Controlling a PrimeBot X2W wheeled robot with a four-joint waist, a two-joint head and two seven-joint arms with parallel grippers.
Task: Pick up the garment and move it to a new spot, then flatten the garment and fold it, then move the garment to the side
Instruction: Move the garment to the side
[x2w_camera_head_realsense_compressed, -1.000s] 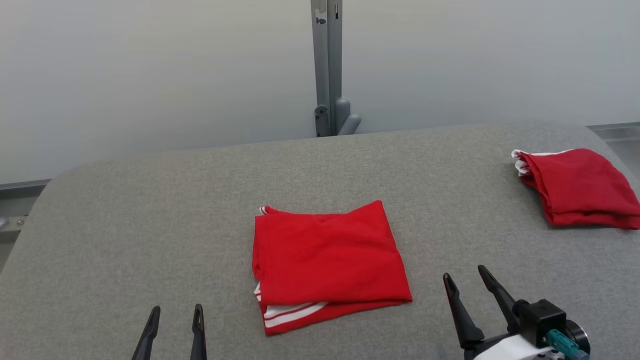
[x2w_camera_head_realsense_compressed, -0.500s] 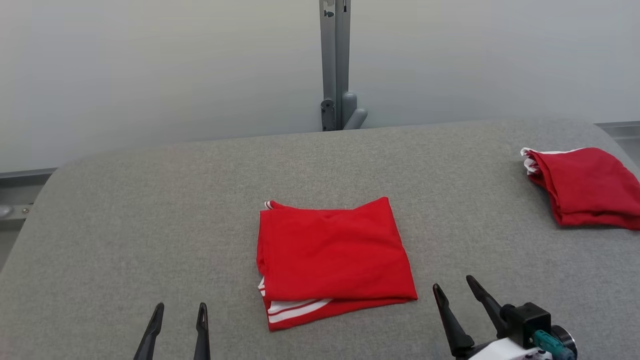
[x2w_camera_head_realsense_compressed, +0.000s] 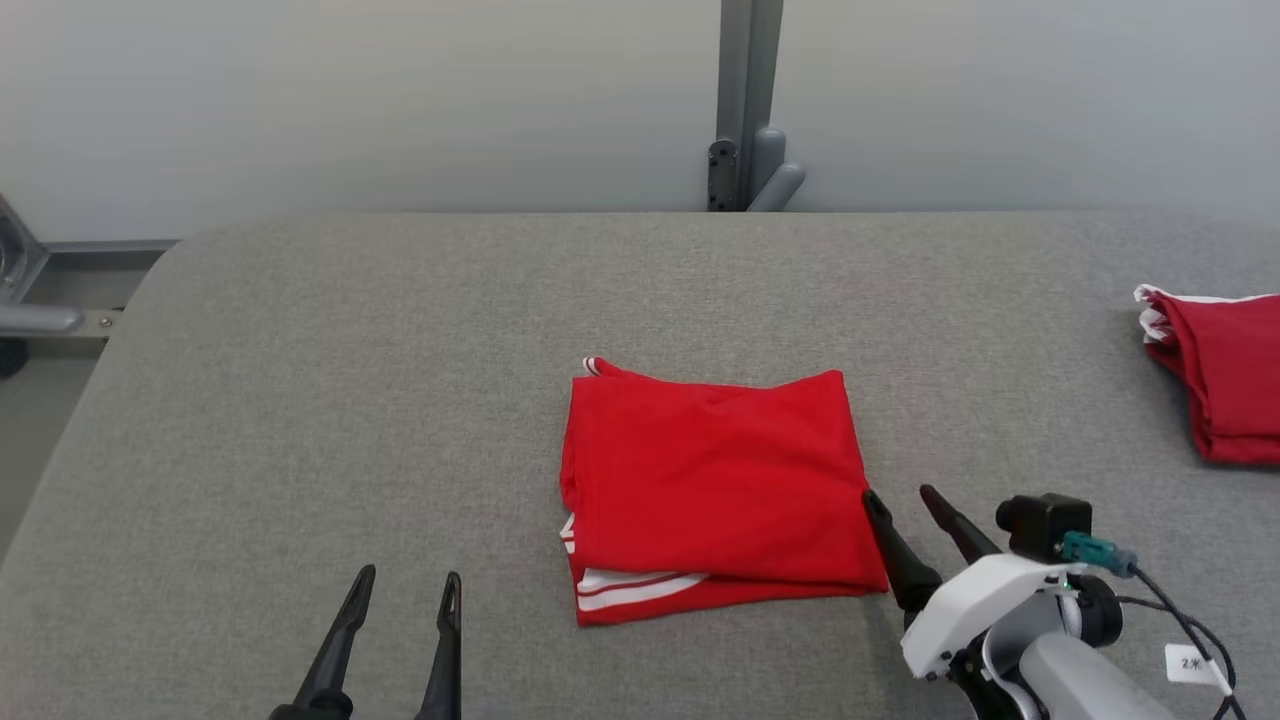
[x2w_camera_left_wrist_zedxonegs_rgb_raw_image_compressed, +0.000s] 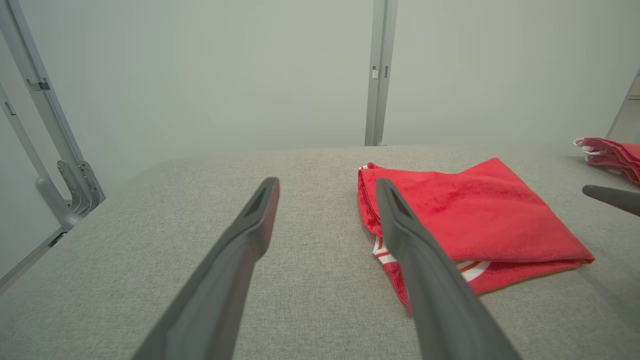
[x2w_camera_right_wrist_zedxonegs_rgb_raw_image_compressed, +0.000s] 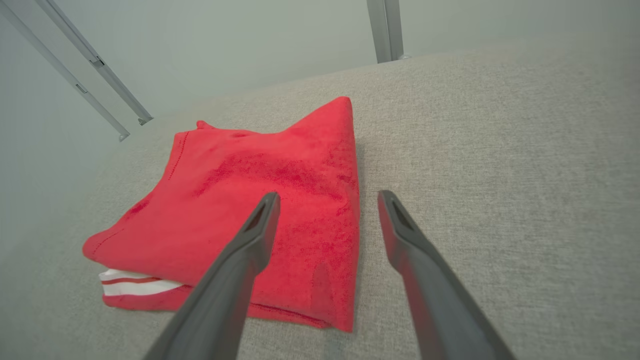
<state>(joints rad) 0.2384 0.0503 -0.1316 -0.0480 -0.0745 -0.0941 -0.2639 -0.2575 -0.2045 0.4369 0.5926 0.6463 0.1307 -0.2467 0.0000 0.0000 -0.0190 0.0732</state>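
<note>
On the grey tabletop (x2w_camera_head_realsense_compressed: 300, 400) the folded red garment (x2w_camera_head_realsense_compressed: 710, 480) lies in the middle. My right claw (x2w_camera_head_realsense_compressed: 897, 493) stands spread wide and empty over its right edge. My left claw (x2w_camera_head_realsense_compressed: 410, 574), also spread, holds nothing.

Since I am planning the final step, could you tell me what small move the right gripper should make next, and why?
Probably lower the right gripper so its open jaws straddle the right edge of the folded red garment. The garment lies folded on the grey table, and the gripper hangs empty right beside that edge.
</note>
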